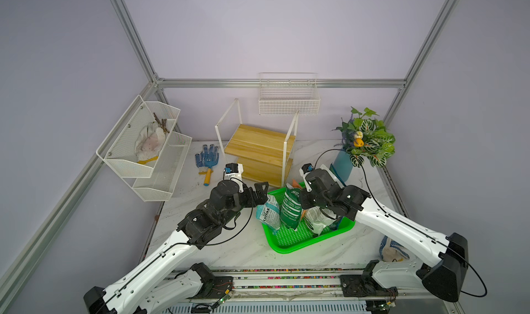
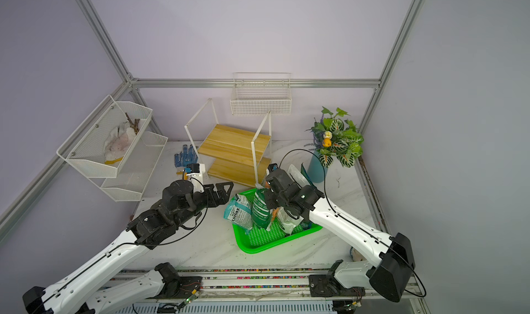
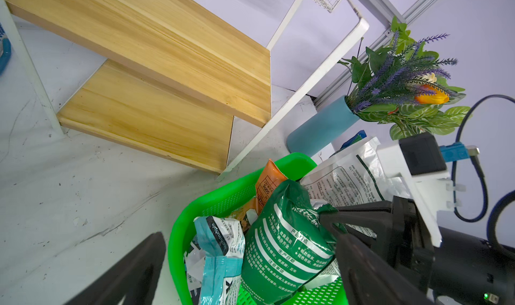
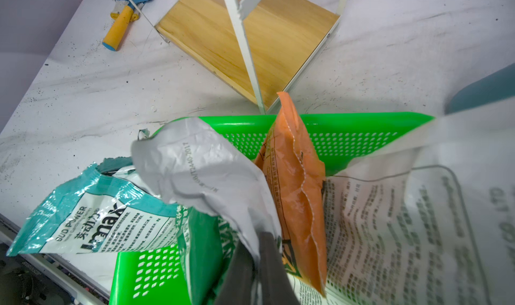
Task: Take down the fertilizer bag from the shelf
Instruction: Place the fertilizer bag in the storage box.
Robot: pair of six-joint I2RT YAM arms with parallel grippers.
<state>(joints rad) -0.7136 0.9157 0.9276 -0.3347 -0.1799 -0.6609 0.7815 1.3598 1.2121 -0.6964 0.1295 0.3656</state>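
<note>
Fertilizer bag (image 1: 291,212), the green one, stands upright in the green perforated tray (image 1: 286,248) just nearer than the wooden shelf (image 1: 258,143), with the right hand (image 1: 300,196) narrow at its crumpled top, grip impossible to tell, and the left hand (image 1: 261,193) spread wide to its left.

Dark green fertilizer bag (image 1: 291,209) standing in green tray (image 1: 284,248), two-tier wooden shelf (image 1: 258,143) just behind
</note>
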